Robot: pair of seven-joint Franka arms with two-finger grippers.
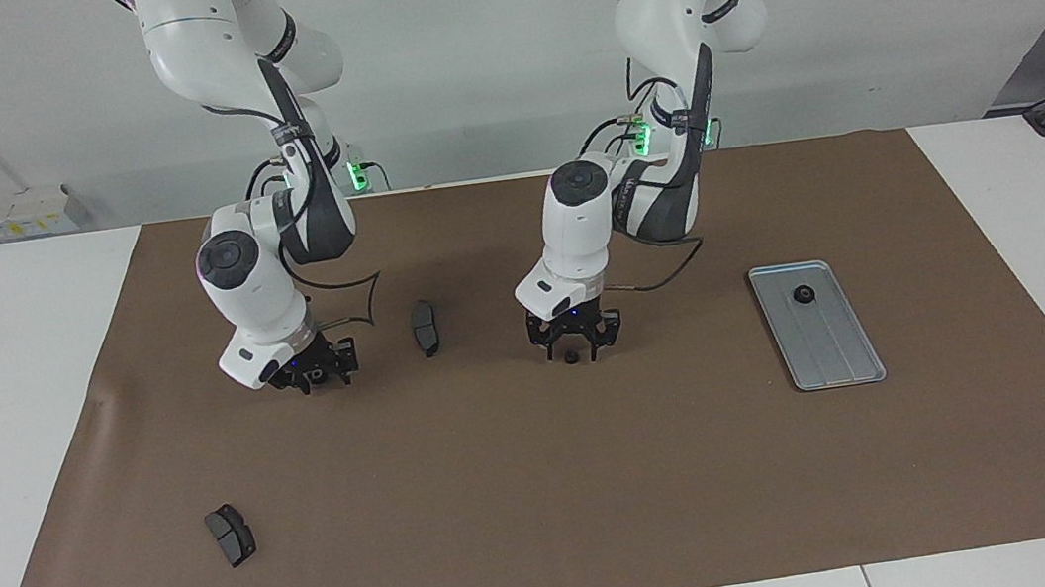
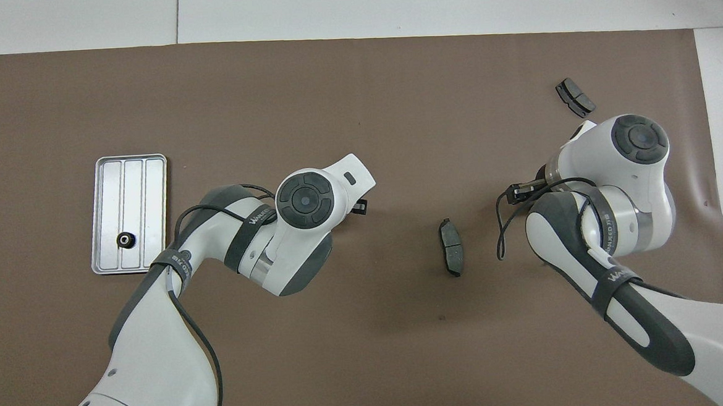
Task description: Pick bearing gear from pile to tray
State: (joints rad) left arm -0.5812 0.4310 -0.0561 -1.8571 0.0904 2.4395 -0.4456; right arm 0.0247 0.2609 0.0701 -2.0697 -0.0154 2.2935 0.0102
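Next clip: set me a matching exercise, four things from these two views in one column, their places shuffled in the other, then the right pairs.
Things
1. gear in the tray
2. loose gear
3. brake pad between the arms
4. other brake pad

Places
A. on the mat, farthest from the robots, toward the right arm's end
B. under the left claw, between its open fingers
C. on the silver tray, at the end nearer the robots
D. on the mat, beside the right claw

Pairs: 1-C, 2-B, 3-D, 4-A
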